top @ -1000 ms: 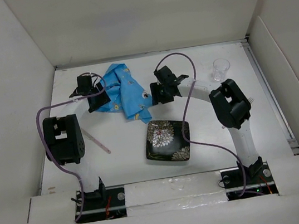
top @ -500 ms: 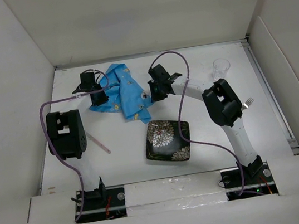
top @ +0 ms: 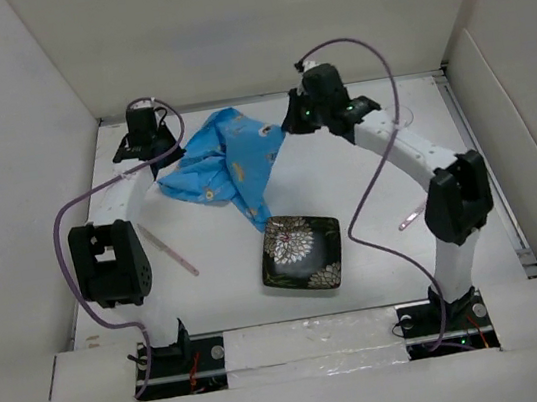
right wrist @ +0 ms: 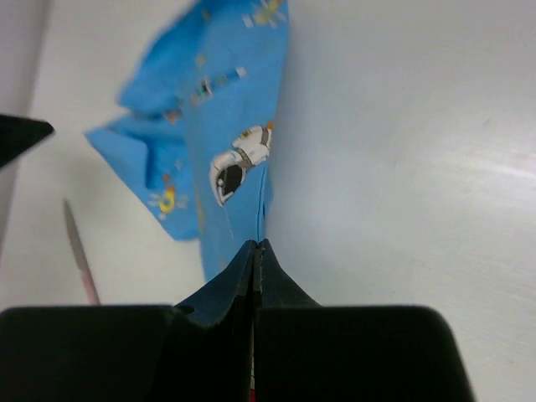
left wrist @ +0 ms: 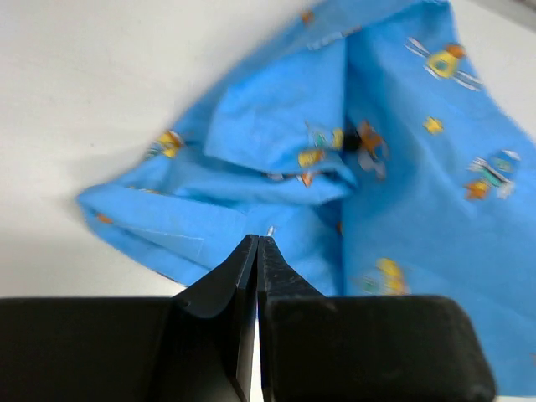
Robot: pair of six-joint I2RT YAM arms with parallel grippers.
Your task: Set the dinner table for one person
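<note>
A blue cartoon-print cloth [top: 227,162] lies crumpled on the white dinner table [top: 348,189], lifted at one corner by my right gripper. My left gripper [top: 146,156] is at the cloth's left end. In the left wrist view its jaws [left wrist: 258,240] are shut above the cloth [left wrist: 402,151]. My right gripper [top: 297,119] holds the cloth's far right corner. In the right wrist view it [right wrist: 255,244] is shut on the cloth's edge [right wrist: 230,159]. A black square plate with white flowers [top: 302,254] lies at the near middle.
A pink-handled knife [top: 170,250] lies left of the plate, also seen from the right wrist [right wrist: 79,251]. A fork [top: 412,217] lies right of the plate beside the right arm's elbow. Upright white panels [top: 15,198] edge the table.
Both grippers went from open to shut, only the right one on the cloth. The right one swung back and right, pulling a corner out. The left one drew back. The cloth now spans wider.
</note>
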